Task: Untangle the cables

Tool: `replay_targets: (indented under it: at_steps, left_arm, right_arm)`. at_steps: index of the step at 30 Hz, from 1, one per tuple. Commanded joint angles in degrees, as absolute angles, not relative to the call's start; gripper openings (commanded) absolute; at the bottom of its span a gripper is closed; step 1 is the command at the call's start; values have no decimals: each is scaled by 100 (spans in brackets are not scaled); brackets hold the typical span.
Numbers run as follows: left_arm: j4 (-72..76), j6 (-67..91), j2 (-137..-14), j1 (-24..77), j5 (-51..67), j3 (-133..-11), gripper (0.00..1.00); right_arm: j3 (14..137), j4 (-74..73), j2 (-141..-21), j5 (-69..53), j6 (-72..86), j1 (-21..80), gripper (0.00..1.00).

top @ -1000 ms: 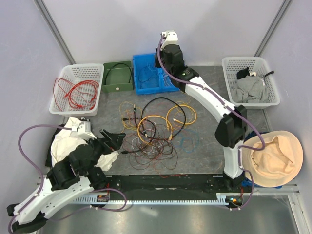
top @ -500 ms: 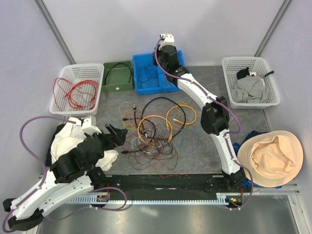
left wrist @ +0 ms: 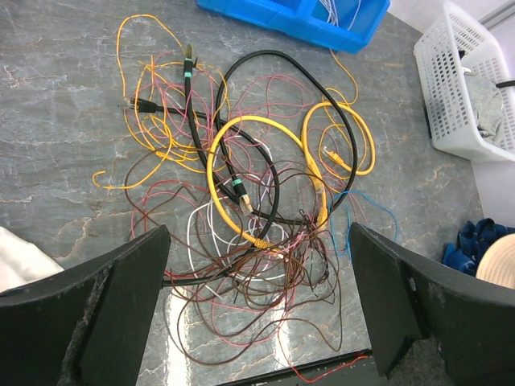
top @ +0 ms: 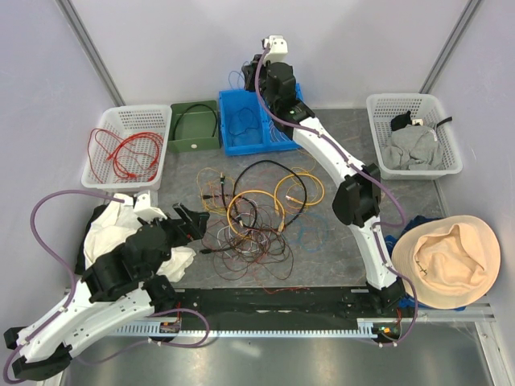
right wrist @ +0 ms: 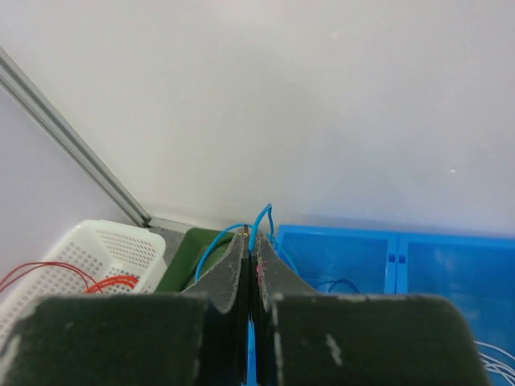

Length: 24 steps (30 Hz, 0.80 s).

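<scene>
my left gripper point(left wrist: 257, 233): spread wide | cables point(left wrist: 245, 197): heaped just ahead of it | my right gripper point(right wrist: 251, 251): pinching blue wire point(right wrist: 262, 215) | blue bin point(right wrist: 358, 259): right below

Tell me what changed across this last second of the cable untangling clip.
The right end effector, shut on a blue wire, moved back toward the far wall over the blue bin, its elbow swinging inward. The left end effector, open, edged slightly toward the cable heap. The heap itself stayed put.
</scene>
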State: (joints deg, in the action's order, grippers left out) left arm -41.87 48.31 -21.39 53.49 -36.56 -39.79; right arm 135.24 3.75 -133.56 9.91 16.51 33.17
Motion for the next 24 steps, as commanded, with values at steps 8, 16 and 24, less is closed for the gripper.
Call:
replay_targets:
  at_steps: [8, 16, 24]
  left_arm:
    - [-4087, 4746, -2109, 5370, -3691, -4166, 100]
    - [-4078, 4913, -2144, 5370, -3603, -4078, 100]
    - [-3964, 4817, -2390, 5370, -3735, -4060, 100]
  right_arm:
    - [13684, 501, -12726, 1002, 1485, 3375, 0]
    - [13605, 624, -13104, 932, 1598, 3305, 0]
    - [13676, 887, -13824, 677, 1925, 3191, 0]
